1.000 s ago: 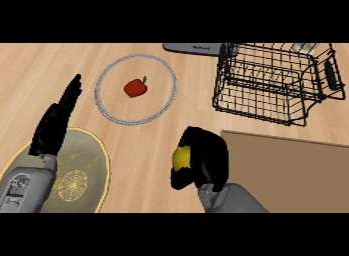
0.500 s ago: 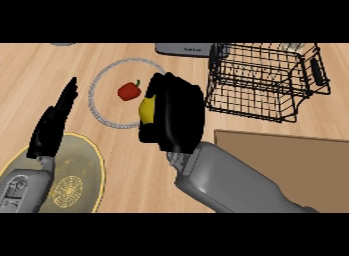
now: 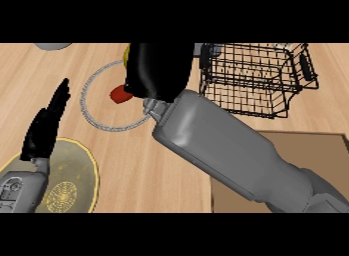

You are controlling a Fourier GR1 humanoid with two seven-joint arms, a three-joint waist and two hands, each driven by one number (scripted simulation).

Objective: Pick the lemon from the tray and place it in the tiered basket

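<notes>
My right hand [image 3: 158, 67] is raised over the far middle of the counter, curled round the lemon [image 3: 126, 52]. Only a yellow sliver of the lemon shows at the hand's left edge. The black wire tiered basket [image 3: 260, 75] stands just right of this hand, partly hidden by it on its left side. The brown tray [image 3: 310, 150] lies at the lower right, mostly covered by my grey right forearm. My left hand [image 3: 48, 125] rests open at the left, fingers straight and pointing away.
A grey-rimmed plate [image 3: 93, 116] with a red bell pepper [image 3: 118, 94] sits left of my right hand. A yellow plate [image 3: 77, 172] lies under my left forearm. A grey object [image 3: 55, 46] peeks in at the top left.
My right arm has risen and moved farther away and slightly left, carrying the lemon to above the far part of the pepper plate. The left hand has barely moved.
</notes>
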